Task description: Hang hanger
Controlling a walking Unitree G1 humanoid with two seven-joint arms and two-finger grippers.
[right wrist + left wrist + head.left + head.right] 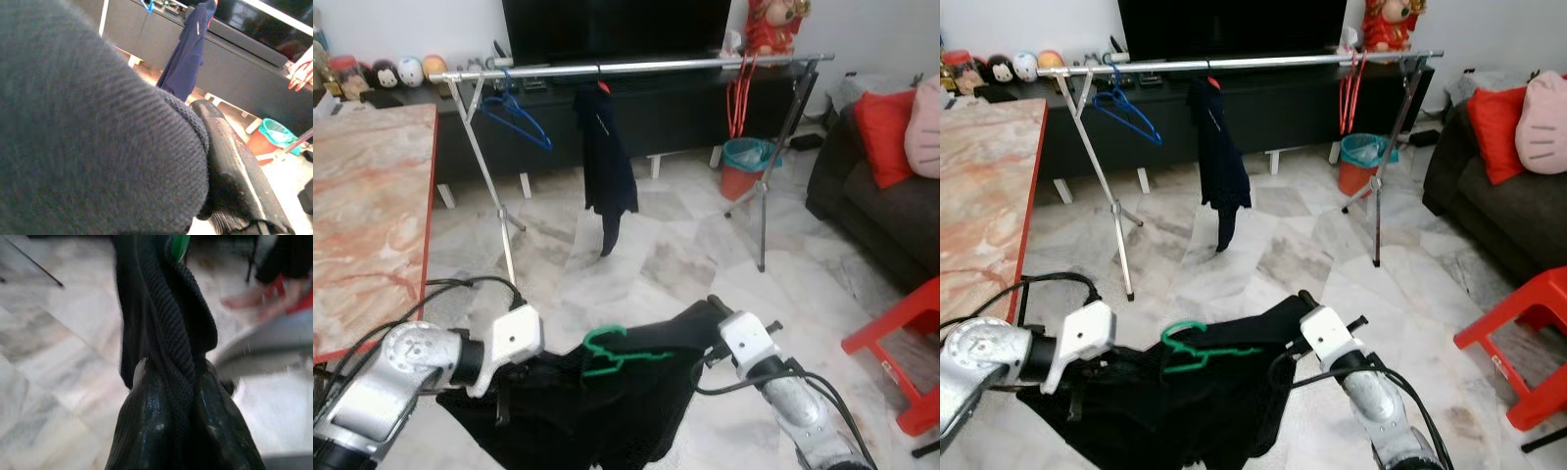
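A green hanger (pixel 612 354) threaded into a black garment (pixel 597 411) is held low over the marble floor (pixel 675 255), between the robot's two silver arms. The left gripper (pixel 171 382) pinches a twisted fold of the ribbed black cloth between its closed fingers. The right gripper (pixel 230 161) lies wrapped in the same fabric, one finger pressed against the knit; its other fingertip is buried, but it grips the cloth. The garment's lower edge is cut off by the frame. Well beyond stands a metal clothes rail (pixel 636 67) carrying a blue hanger (pixel 514 113), a dark navy garment (pixel 605 162) and red hangers (pixel 738 93). A marble-patterned table (pixel 362 206) sits at left.
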